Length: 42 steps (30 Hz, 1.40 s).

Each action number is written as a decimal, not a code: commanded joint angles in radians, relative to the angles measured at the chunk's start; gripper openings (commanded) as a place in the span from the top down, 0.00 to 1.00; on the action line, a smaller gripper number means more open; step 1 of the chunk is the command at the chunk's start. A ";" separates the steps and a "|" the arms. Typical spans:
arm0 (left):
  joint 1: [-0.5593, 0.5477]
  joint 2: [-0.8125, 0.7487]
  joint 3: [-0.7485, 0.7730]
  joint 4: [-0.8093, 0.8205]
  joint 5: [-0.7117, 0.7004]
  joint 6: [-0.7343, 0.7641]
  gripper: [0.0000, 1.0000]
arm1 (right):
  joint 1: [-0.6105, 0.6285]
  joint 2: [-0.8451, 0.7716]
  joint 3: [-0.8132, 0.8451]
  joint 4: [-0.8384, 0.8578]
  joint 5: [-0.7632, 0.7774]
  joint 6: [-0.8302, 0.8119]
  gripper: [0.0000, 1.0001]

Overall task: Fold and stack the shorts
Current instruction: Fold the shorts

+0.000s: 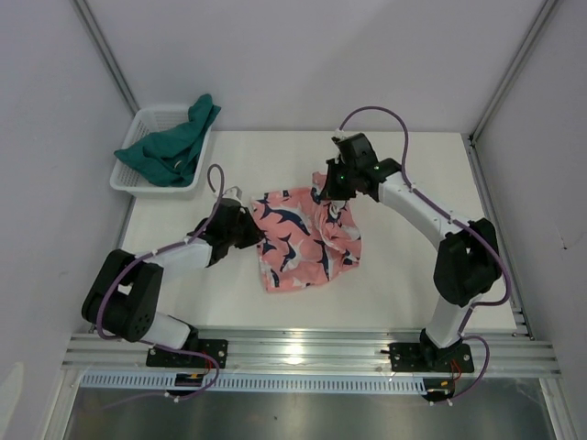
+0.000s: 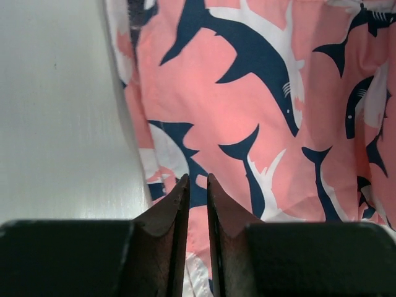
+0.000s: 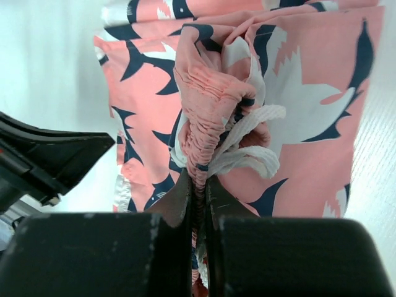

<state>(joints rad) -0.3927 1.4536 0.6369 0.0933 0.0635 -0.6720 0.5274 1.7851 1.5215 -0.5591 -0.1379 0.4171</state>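
**Catching 2 edges of the pink shark shorts [image 1: 303, 246] before the fold**

The shorts lie crumpled at the centre of the table [image 1: 413, 284]. The right gripper [image 3: 198, 179], at their 1 o'clock corner, is clamped on the bunched waistband [image 3: 207, 117] beside the drawstring [image 3: 247, 139]. The left gripper [image 2: 197, 180], at their 9 o'clock side, is narrowed to a slit over the hem [image 2: 151, 170] (I cannot tell if cloth is really between its fingers). For a good fold, I think the left must first catch the hem only, then both lift evenly and pull the cloth flat. The teal shorts [image 1: 170, 147] lie in the basket [image 1: 127, 181] at 10 o'clock.
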 commanded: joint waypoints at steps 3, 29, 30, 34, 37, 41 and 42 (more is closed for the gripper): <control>-0.005 -0.032 -0.003 -0.026 -0.016 0.029 0.82 | 0.028 -0.055 0.100 -0.038 -0.031 -0.001 1.00; -0.008 0.171 0.046 0.026 -0.002 0.048 0.83 | 0.031 -0.116 0.164 -0.070 -0.058 0.003 1.00; -0.008 0.174 0.046 0.026 -0.001 0.048 0.83 | 0.036 -0.118 0.164 -0.067 -0.060 0.006 1.00; -0.011 0.182 0.053 0.028 0.002 0.048 0.84 | 0.057 -0.113 0.163 -0.055 -0.058 0.015 1.00; -0.014 0.182 0.060 0.029 0.005 0.048 0.83 | 0.069 -0.092 0.157 -0.029 -0.061 0.031 1.00; -0.017 0.182 0.060 0.029 0.006 0.045 0.84 | 0.080 -0.064 0.106 0.054 -0.101 0.074 1.00; -0.017 0.180 0.058 0.029 0.006 0.045 0.84 | 0.085 -0.052 0.100 0.070 -0.103 0.084 1.00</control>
<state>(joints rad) -0.3973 1.6150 0.6811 0.1467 0.0666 -0.6460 0.5995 1.7130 1.6302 -0.5926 -0.2028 0.4568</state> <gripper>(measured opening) 0.165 0.039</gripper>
